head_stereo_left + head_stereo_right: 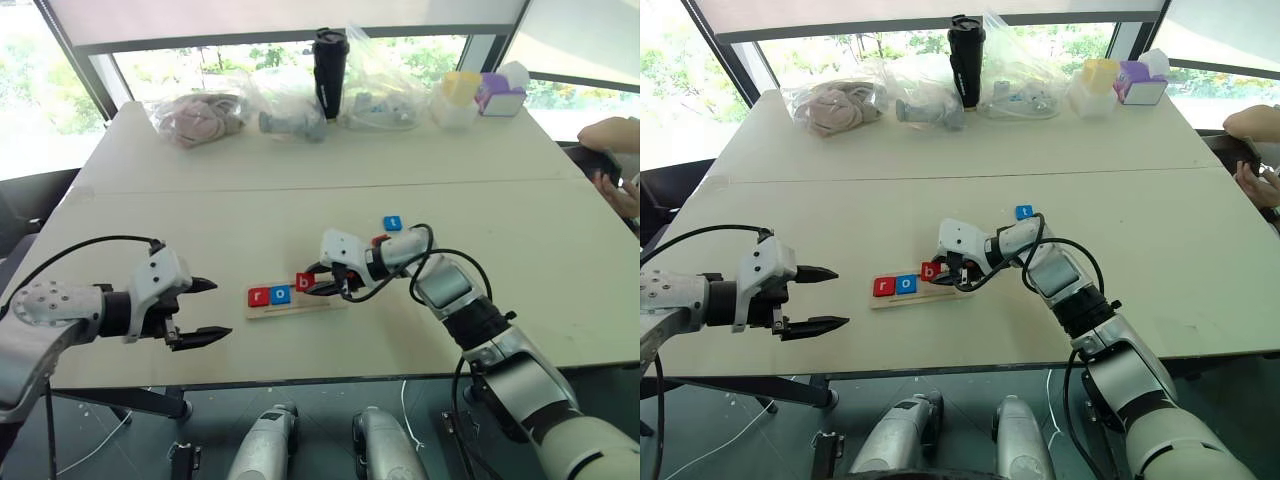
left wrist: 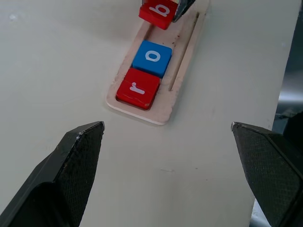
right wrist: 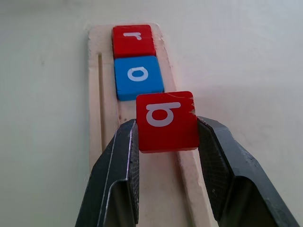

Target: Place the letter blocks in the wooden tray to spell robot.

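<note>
The pale beige bench carries the long narrow pale-wood tray. Beside the tray's r end, apart from it, the left gripper hovers with jaws spread wide, holding nothing. Over the tray, the right gripper has its jaws pinching the red square b tile, just beside the blue o tile. The red r tile fills the tray's end slot. A blue t tile lies on the bench beyond the tray.

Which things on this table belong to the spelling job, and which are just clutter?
Job:
- wooden tray
- red r and blue o, in the tray
- red b, held by the right gripper over the tray
- blue t, loose on the table

Clutter:
- black tumbler
- plastic bags
</note>
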You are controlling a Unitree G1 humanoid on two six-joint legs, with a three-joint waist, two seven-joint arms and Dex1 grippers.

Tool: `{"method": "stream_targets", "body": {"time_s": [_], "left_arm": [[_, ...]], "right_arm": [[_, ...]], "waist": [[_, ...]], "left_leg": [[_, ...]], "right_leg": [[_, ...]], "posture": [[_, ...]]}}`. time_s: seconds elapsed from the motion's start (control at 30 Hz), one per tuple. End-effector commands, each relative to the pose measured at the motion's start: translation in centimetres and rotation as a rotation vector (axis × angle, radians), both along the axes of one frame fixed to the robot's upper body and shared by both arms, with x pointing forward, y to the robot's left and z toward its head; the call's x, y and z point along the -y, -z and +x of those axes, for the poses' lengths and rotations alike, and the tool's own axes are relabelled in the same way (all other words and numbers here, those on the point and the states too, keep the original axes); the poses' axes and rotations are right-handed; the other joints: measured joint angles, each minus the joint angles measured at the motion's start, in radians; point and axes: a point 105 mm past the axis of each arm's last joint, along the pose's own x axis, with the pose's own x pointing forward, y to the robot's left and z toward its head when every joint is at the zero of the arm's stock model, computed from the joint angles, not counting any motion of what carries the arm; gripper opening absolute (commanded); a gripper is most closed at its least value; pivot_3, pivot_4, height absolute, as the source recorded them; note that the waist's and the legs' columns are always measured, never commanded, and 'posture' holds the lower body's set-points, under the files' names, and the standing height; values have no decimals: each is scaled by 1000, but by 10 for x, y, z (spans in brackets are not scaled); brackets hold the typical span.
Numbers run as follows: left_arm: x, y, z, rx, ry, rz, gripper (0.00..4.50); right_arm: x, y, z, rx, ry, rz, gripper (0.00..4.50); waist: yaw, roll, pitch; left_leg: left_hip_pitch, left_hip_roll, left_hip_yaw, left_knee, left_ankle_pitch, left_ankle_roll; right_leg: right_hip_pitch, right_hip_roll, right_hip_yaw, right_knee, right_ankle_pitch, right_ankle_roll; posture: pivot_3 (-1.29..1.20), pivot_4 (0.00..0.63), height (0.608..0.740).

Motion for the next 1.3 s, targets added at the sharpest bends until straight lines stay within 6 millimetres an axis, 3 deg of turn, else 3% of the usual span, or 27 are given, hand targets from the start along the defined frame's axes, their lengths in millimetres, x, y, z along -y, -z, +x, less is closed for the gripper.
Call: {"method": "stream_targets", "body": {"time_s": [0.03, 0.53, 0.77, 0.87, 0.93, 1.03, 1.13, 1.2, 1.3], "left_arm": [[2, -8, 0, 43, -3, -8, 4500], [4, -7, 3, 52, -9, -22, 4500], [5, -8, 5, 63, -12, -27, 4500], [6, -8, 6, 65, -12, -28, 4500], [6, -8, 6, 66, -12, -28, 4500], [6, -9, 6, 70, -10, -29, 4500], [15, -26, 7, 105, 1, -109, 4500], [23, -38, 7, 120, 13, -171, 4500], [31, -46, 6, 123, 36, -210, 4500]], "right_arm": [[-10, -10, -7, 30, -55, 10, 1157], [-19, -1, -12, 14, -68, -3, 1157], [-20, -2, -9, 34, -61, 1, 4487], [-21, -10, -5, 57, -39, 36, 4487], [-17, -26, 3, 77, 9, 95, 4487], [-4, -55, 18, 89, 124, 209, 4487], [53, -95, 51, 96, 486, 402, 4487], [87, -93, 58, 59, 689, 428, 4487], [117, -75, 55, 0, 912, 395, 4487]], "waist": [[-1, 0, 0], [-1, 0, 0], [-2, 0, 0], [-2, 0, 0], [-2, 0, 0], [0, 0, 0], [7, 0, 0], [17, -1, 0], [20, -1, -1]], "left_leg": [[0, 0, 0, 0, 0, 0], [0, 0, 0, 0, 0, 0], [0, 0, 0, 0, 0, 0], [0, 0, 0, 0, 0, 0], [0, 0, 0, 0, 0, 0], [0, 0, 0, 0, 0, 0], [0, 0, 0, 0, 0, 0], [0, 0, -1, 0, 0, 0], [0, -1, -1, 0, 0, 0]], "right_leg": [[0, 0, 0, 0, 0, 0], [0, 0, 0, 0, 1, 1], [0, 0, 0, 0, 1, 2], [0, 1, 0, 0, 1, 2], [0, 1, 0, 0, 1, 2], [0, 0, 0, 0, 1, 2], [0, 0, 0, 0, 2, 2], [0, 0, -1, 0, 2, 2], [1, 0, 0, -1, 0, 0]], "posture": [[0, 150, 740], [0, 150, 740], [0, 150, 740], [0, 150, 740], [0, 150, 740], [0, 150, 740], [0, 150, 740], [0, 150, 740], [0, 150, 740]]}}
